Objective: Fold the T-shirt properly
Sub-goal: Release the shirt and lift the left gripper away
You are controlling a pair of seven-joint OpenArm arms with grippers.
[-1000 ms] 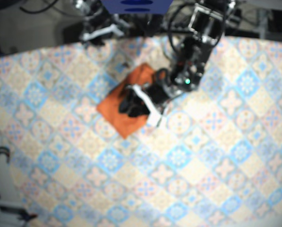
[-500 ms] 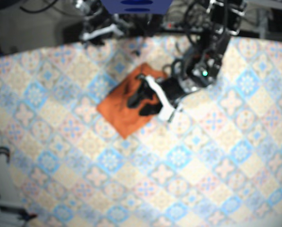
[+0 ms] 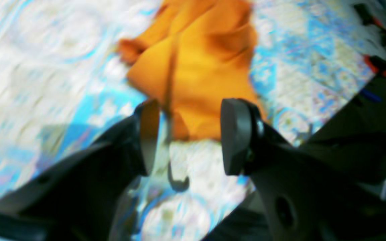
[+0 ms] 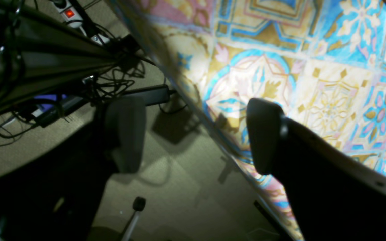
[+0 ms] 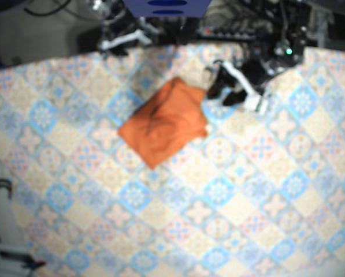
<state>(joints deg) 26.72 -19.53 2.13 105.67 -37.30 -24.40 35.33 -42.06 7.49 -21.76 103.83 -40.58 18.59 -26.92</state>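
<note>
One orange T-shirt lay as a compact folded bundle w/ a few creases on the patterned table, toward its far middle. The left gripper hung just beside the shirt's far-right corner, jaws apart & holding nothing (its wrist view was blurry, but the gap was plain). The right gripper sat over the table edge, jaws also spread & empty. Floor, cables & a power strip showed below it.
</note>
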